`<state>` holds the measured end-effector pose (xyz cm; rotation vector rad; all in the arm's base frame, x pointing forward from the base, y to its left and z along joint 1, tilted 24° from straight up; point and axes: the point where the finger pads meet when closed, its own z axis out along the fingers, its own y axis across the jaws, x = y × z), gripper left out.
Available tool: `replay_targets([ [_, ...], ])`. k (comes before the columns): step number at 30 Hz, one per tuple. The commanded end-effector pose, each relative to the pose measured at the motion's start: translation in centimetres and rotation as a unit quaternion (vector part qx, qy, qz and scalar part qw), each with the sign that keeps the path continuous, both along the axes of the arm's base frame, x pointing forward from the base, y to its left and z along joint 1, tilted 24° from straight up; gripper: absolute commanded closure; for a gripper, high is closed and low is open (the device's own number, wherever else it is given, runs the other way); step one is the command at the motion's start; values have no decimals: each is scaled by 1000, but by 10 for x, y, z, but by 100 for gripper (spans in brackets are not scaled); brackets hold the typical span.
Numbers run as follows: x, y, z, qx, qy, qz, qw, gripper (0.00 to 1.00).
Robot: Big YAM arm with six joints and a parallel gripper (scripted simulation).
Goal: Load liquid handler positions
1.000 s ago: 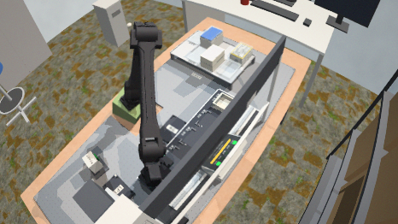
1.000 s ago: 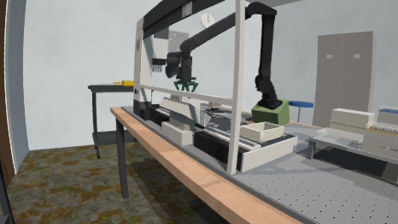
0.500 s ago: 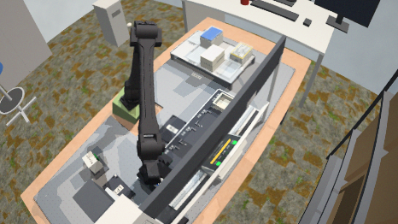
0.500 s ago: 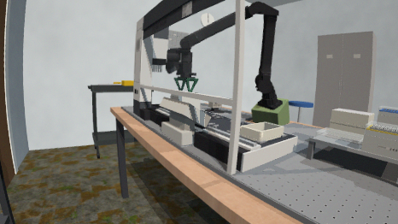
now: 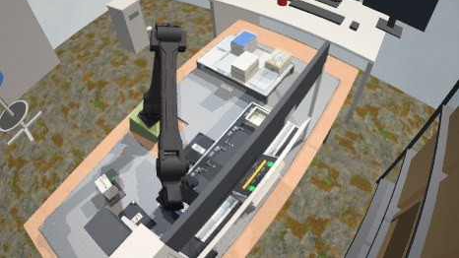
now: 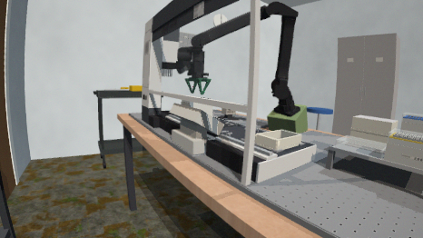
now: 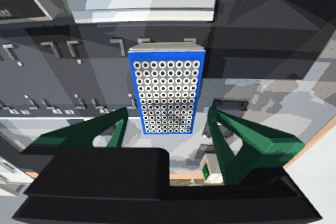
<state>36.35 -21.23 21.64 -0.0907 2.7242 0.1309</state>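
My gripper (image 7: 167, 111) (image 6: 198, 86) (image 5: 173, 203) is open and empty. It hangs above a blue tip rack (image 7: 165, 85) that stands uncovered between deck brackets, its top filled with pale rings. The green fingers stand well clear on either side of the rack, not touching it. A cream one-well reservoir (image 5: 257, 114) (image 6: 278, 140) sits open at the far end of the deck row. The SHELF (image 5: 213, 63) holds a blue-topped rack (image 5: 244, 40), a white block (image 5: 244, 65) (image 6: 372, 125) and a yellow-edged rack (image 5: 279, 60) (image 6: 405, 143). In the top view the arm hides the rack under the gripper.
The liquid handler's dark gantry beam (image 5: 276, 113) (image 6: 200, 4) runs along the deck beside the arm. A white upright post (image 6: 252, 77) stands at the table front. A small box (image 5: 104, 185) and dark fixtures stand near the table's near end. A desk with monitors is beyond the SHELF.
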Motion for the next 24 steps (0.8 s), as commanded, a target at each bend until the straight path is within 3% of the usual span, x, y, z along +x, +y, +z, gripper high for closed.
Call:
replay_targets([
  [1,3,-12,41,-25,-32,1,999,0],
  [8,-2,-13,51,-26,-32,1,999,0],
  [10,-2,-13,51,-26,-32,1,999,0],
  [11,3,-10,43,-17,-22,9,1000,0],
  [16,-7,-14,60,-26,-31,1,999,0],
  [24,-13,-15,73,-27,-31,1,999,0],
])
